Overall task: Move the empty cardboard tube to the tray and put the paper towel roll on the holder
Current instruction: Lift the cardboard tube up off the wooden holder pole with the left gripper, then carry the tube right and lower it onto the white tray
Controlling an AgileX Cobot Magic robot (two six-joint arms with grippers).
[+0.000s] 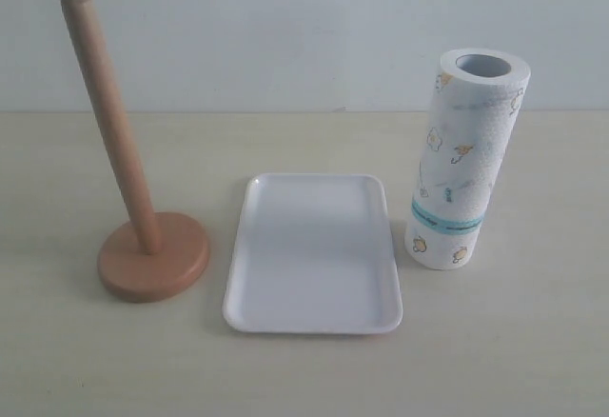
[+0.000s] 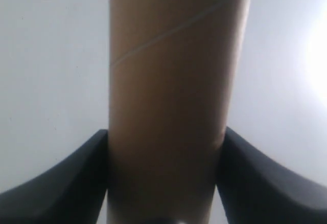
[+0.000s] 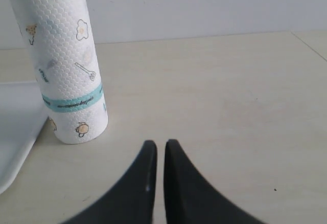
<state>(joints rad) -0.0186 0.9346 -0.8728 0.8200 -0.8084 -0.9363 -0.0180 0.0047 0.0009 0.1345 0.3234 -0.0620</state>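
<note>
Left hand [image 2: 164,144] gripped the cardboard tube [image 2: 173,70]; right hand [image 3: 160,152], closed and empty, faced the paper towel roll [image 3: 64,65] beside the tray [image 1: 314,255].

A pale cream counter [image 1: 304,369] with a smooth, matte, faintly streaked surface fills the lower part of the exterior view and runs back to a straight far edge. Behind it rises a plain, light bluish-white wall [image 1: 285,27], evenly lit. In the right wrist view, a thin dark seam [image 3: 309,44] cuts across the counter at a slant, starting close to the wall's foot.
</note>
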